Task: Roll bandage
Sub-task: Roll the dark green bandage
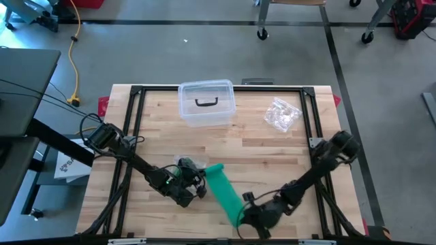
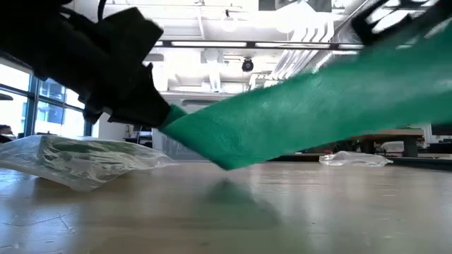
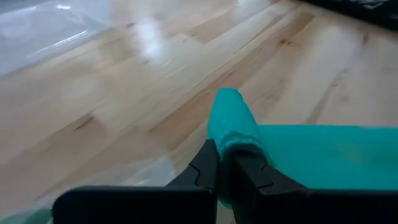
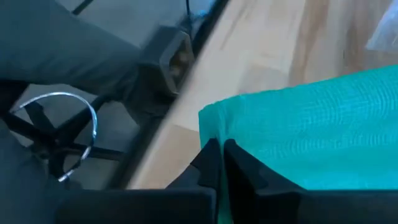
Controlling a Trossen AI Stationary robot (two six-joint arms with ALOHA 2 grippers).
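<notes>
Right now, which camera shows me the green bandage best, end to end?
The high view: the whole bandage shows, stretched between the left gripper and right gripper. The low view shows a raised span; each wrist view shows only the end that its own fingers pinch.

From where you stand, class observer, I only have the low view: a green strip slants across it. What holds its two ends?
Observer: The left gripper is shut on one end of the green bandage, which is bunched into a small roll there.
Operator: And the other end?
Observer: The right gripper is shut on the flat end, near the table's front edge.
Operator: What is the clear thing lying at my left?
Observer: A plastic wrapper on the table beside the left gripper.
Operator: Anything farther back?
Observer: A clear plastic box with a dark handle stands at the far edge, and another crumpled wrapper lies to its right.
</notes>
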